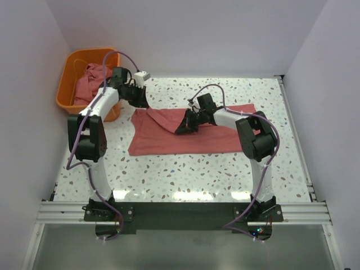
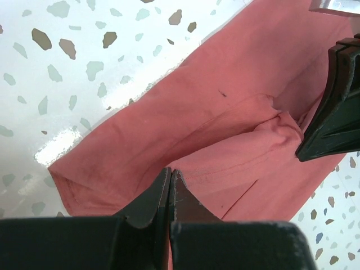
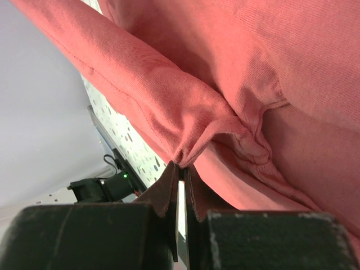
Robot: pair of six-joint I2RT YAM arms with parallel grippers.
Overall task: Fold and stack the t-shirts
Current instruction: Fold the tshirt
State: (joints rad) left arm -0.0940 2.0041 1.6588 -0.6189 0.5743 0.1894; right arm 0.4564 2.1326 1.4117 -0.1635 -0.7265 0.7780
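T-shirt [image 1: 169, 142] lies pinched by left tool [image 1: 143, 106] and right tool [image 1: 181, 130].

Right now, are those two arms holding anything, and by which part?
Yes, both pinch the same t-shirt. The left tool grips its far left corner, and the right tool grips a bunched fold near its middle.

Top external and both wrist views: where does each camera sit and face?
Top external: above, behind the arms, looking down on speckled table, dusty-pink cloth t-shirt, orange plastic basket; both arms show.
Left wrist: looks down at the t-shirt; left gripper pinching it.
Right wrist: close to a raised fold; right gripper pinching it.
All share the t-shirt.
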